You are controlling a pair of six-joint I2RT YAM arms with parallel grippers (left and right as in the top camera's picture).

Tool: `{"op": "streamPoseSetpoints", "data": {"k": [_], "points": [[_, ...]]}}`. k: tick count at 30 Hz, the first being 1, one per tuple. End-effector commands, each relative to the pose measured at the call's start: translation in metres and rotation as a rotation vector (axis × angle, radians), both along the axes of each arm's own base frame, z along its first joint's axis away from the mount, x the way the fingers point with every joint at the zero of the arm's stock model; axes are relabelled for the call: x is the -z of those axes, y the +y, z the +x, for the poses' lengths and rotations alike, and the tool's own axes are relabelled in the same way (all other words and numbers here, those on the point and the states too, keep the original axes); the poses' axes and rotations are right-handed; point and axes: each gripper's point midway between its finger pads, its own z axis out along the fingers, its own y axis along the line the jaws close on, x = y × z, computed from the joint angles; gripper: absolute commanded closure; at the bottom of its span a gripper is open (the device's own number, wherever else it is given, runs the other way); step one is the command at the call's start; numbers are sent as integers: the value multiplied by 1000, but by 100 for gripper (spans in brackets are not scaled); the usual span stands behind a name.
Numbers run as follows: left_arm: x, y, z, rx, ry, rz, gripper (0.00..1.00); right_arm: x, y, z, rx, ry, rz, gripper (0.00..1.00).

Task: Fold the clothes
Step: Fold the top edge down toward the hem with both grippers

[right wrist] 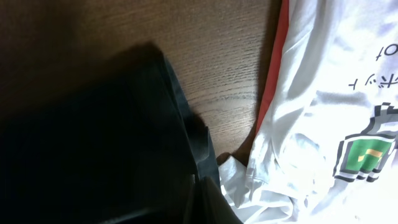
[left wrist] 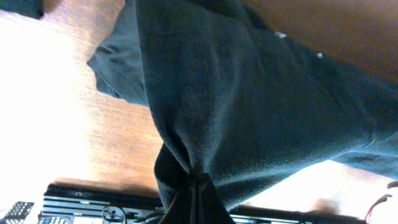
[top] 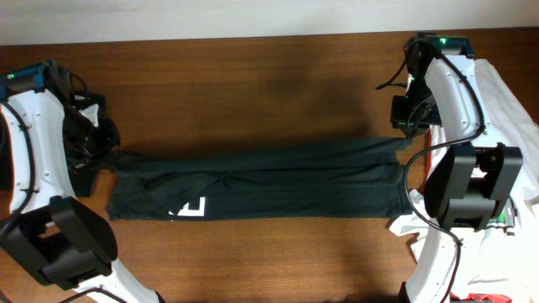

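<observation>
The clothes [top: 261,181], a black T-shirt, lie as a long narrow band across the wooden table, with a piece of a white letter [top: 190,208] showing near the front left. My left gripper [top: 111,156] is at the band's left end. In the left wrist view it [left wrist: 196,194] is shut on a bunched pinch of the black fabric [left wrist: 249,99], which stretches away from it. My right gripper [top: 404,140] is at the band's right end. In the right wrist view it [right wrist: 200,194] is shut on the dark edge of the shirt [right wrist: 93,143].
A pile of white garments [top: 505,109] lies at the table's right end, under and beside the right arm. In the right wrist view one white shirt with a green print [right wrist: 323,118] lies right beside the black edge. Bare wood [top: 253,84] lies behind the band.
</observation>
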Motion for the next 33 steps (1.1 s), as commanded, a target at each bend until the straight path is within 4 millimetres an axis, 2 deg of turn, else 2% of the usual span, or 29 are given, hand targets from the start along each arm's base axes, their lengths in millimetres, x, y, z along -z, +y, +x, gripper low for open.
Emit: {"op": "streamPoseSetpoints", "data": {"k": [1,4,7,10,13,17,18,21,29,33], "points": [[11,1,-16,17,50,14,100,-9,-2,-4,8,-7,-7,92],[26,2,-25,23,96,23,100,-9,-2,-7,8,6,-6,92],[41,3,-24,23,96,26,100,-9,-2,-11,8,21,-5,92],[49,13,-28,-7,124,95,100,-10,-1,-16,8,43,-3,92],[49,13,-30,-6,130,95,100,-11,-1,-20,8,62,-2,92],[49,13,-31,-6,135,93,100,-15,0,-36,8,129,3,91],[49,13,-31,-6,135,93,100,-16,1,-42,8,154,5,86],[49,13,-31,-6,136,93,100,-17,1,-43,8,159,6,84],[49,13,-31,-6,134,93,100,-1,5,-55,11,213,26,83],[49,13,-29,-7,126,95,100,16,35,-57,-34,216,218,76]]}}
